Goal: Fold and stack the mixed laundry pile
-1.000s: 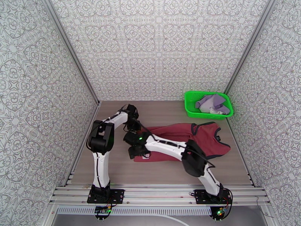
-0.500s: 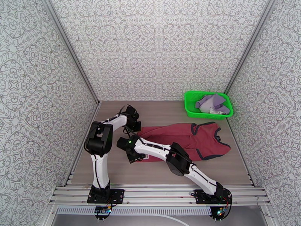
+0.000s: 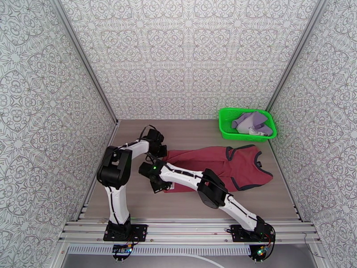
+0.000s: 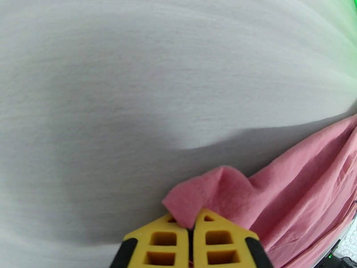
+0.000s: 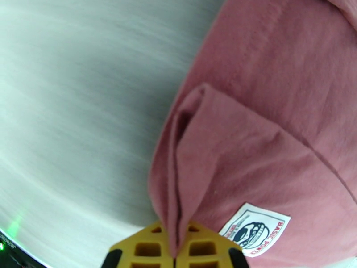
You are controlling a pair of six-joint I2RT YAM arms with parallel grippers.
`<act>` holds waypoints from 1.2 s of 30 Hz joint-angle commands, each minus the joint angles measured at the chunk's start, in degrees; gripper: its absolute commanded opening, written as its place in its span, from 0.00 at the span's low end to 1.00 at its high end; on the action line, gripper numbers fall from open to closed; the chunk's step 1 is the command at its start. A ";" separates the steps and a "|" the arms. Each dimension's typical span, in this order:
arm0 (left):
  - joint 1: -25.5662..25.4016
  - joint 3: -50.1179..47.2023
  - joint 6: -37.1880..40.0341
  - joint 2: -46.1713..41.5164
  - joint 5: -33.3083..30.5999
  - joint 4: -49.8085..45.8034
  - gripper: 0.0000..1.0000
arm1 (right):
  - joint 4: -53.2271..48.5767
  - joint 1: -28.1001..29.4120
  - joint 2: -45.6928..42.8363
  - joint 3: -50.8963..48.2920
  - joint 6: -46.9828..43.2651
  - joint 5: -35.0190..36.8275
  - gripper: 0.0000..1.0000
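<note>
A dark red tank top (image 3: 214, 164) with dark trim lies spread on the table, neck toward the right. My left gripper (image 3: 159, 150) pinches its far left corner; in the left wrist view the yellow fingers (image 4: 219, 240) are shut on a pink fold of the tank top (image 4: 214, 186). My right gripper (image 3: 161, 185) holds the near left corner; the right wrist view has its fingers (image 5: 203, 249) shut on a fold of the tank top (image 5: 250, 144) beside a white label (image 5: 253, 228). A lavender garment (image 3: 252, 122) lies crumpled in the basket.
A bright green mesh basket (image 3: 226, 129) stands at the back right of the wooden table (image 3: 134, 199). Patterned walls close in the left, back and right sides. The right arm (image 3: 209, 188) reaches diagonally across the near part of the table.
The right gripper moved left to the tank top's near left corner and shut on it. The left gripper tightened on the far corner. The hem has bunched slightly.
</note>
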 commanded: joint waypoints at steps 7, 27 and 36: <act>0.30 -2.07 -0.83 -9.13 -0.50 -14.35 0.00 | 13.67 0.86 -12.48 -8.18 -5.12 -6.87 0.00; -16.82 28.62 -4.19 -0.94 -6.50 -28.71 0.00 | 18.74 -4.06 -43.53 -45.85 5.27 9.72 0.00; -23.02 48.16 -5.69 11.67 -6.57 -34.52 0.00 | 15.75 -5.72 -53.25 -57.74 10.49 15.85 0.00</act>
